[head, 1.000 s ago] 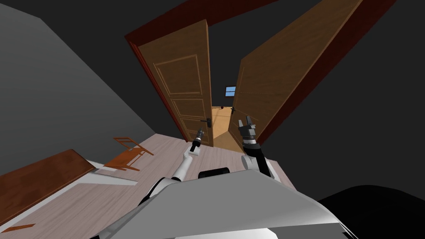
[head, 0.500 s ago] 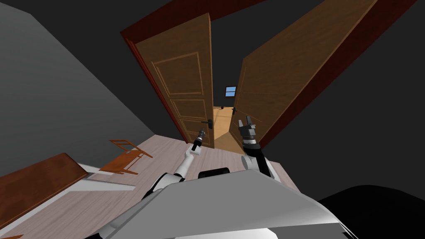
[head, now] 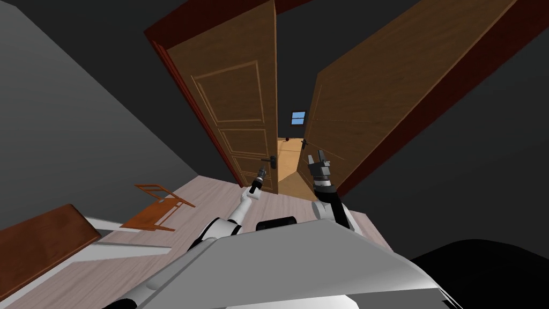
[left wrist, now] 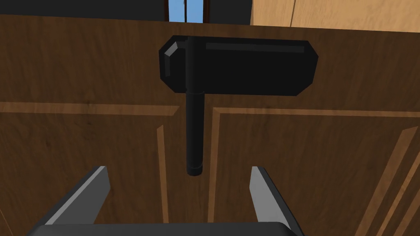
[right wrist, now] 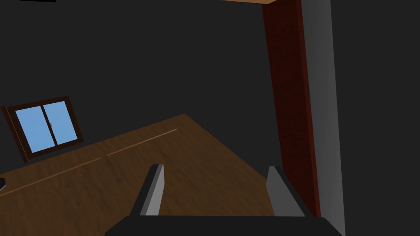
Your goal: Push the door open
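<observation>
Two brown panelled door leaves stand ajar with a narrow gap between them. The left leaf [head: 236,107] carries a black lever handle [head: 271,160]. My left gripper [head: 261,173] is open just short of that leaf, and the handle's lever [left wrist: 194,131] ends between and slightly beyond its fingertips [left wrist: 178,172], untouched. My right gripper [head: 317,157] is open, close to the lower inner edge of the right leaf [head: 364,91]. In the right wrist view its fingers [right wrist: 215,168] sit over that leaf's brown face [right wrist: 123,180], beside the dark red frame [right wrist: 291,102].
An upright orange-brown chair [head: 158,204] stands on the pale floor to my left, with a brown tabletop [head: 37,247] further left. Dark grey walls flank the doorway. Through the gap show a light wooden floor [head: 287,161] and a small blue window [head: 298,118].
I have moved forward: the doors loom larger, and the chair and tabletop have slid off to the left. My left gripper is nearer the black handle. Both grippers stay open.
</observation>
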